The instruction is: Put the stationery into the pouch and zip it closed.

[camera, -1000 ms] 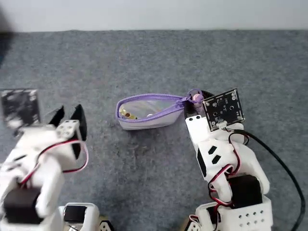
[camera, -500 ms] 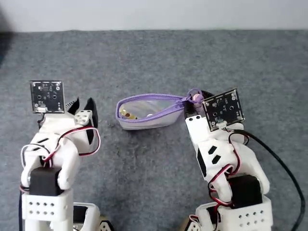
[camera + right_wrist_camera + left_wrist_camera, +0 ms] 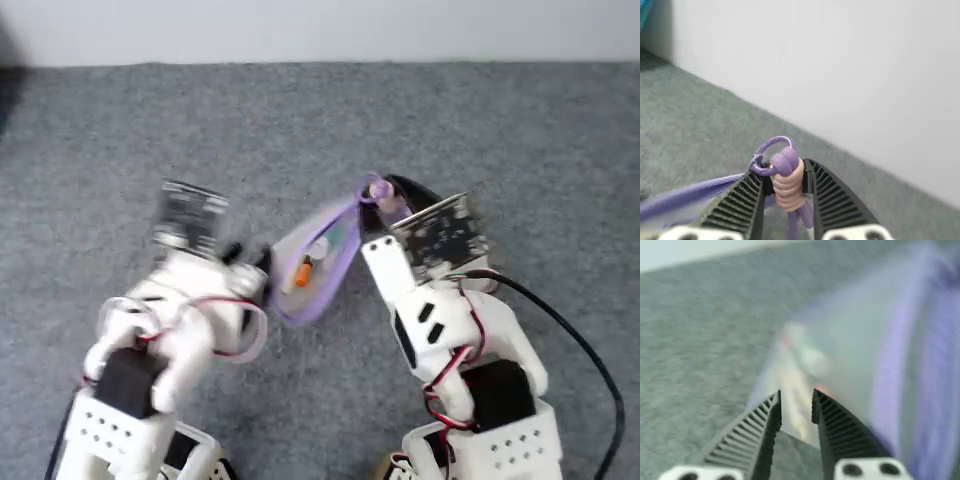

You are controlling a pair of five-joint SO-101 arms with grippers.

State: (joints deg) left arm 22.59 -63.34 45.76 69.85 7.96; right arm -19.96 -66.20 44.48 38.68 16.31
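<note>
Gaping purple-trimmed clear pouch [image 3: 318,262], stationery [image 3: 302,272] inside

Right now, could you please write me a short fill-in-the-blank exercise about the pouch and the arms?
The zipper pull is held by the gripper of the ___ arm.
The pouch has a ___ zipper band.
The stationery lies ___ the pouch.
The carpet is ___.
Missing words: right; purple; inside; grey.
</note>
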